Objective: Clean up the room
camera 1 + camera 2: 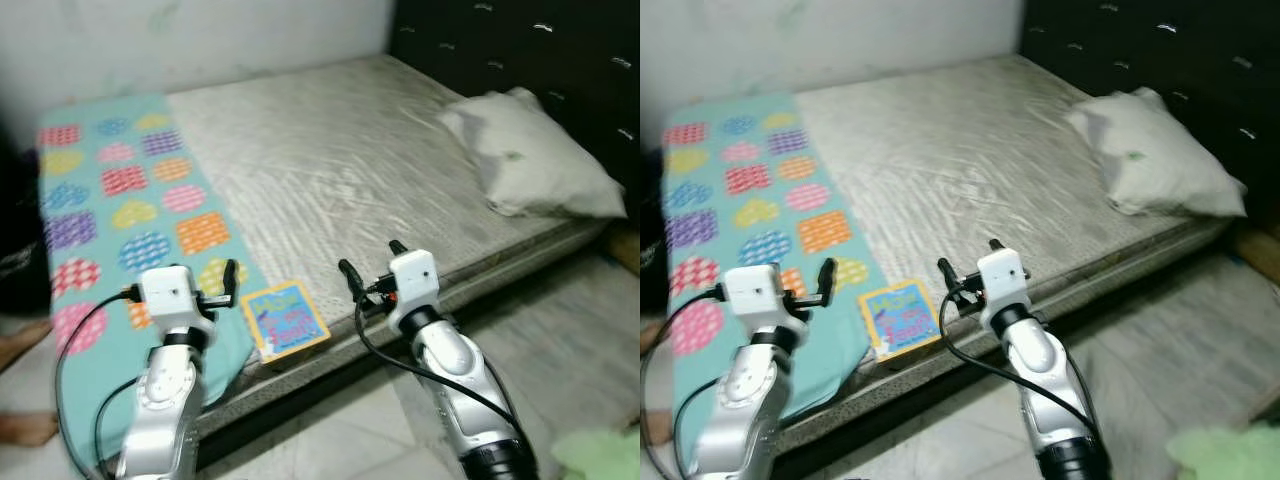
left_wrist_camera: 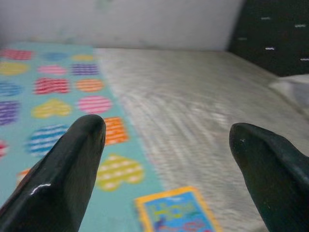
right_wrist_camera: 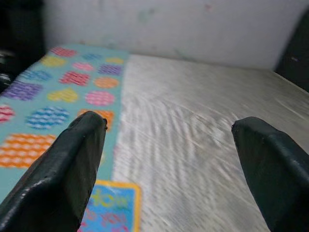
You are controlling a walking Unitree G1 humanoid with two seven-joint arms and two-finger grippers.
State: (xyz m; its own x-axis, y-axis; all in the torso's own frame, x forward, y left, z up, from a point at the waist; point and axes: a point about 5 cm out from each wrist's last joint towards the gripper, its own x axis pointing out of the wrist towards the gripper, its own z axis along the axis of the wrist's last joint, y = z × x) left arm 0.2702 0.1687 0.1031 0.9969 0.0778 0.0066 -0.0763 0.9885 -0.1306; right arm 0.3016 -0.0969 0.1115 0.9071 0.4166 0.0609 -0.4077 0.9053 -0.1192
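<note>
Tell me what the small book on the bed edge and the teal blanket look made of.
Book: probably glossy card or paper, flat and stiff with a printed yellow-bordered cover. Teal blanket: soft woven or fleece fabric, matte, draping over the mattress edge; exact fibre unclear.

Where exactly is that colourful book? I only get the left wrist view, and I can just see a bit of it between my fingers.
Observer: The book lies at the near edge of the bed, between the left gripper and the right gripper. Both are open.
Operator: Is there anything on the floor to tidy?
Observer: Yes, a fluffy green thing lies on the floor on the robot's right side.
Operator: Is somebody in the room?
Observer: It looks like it. What seems to be a person's bare foot is on the floor to the left of the bed.
</note>
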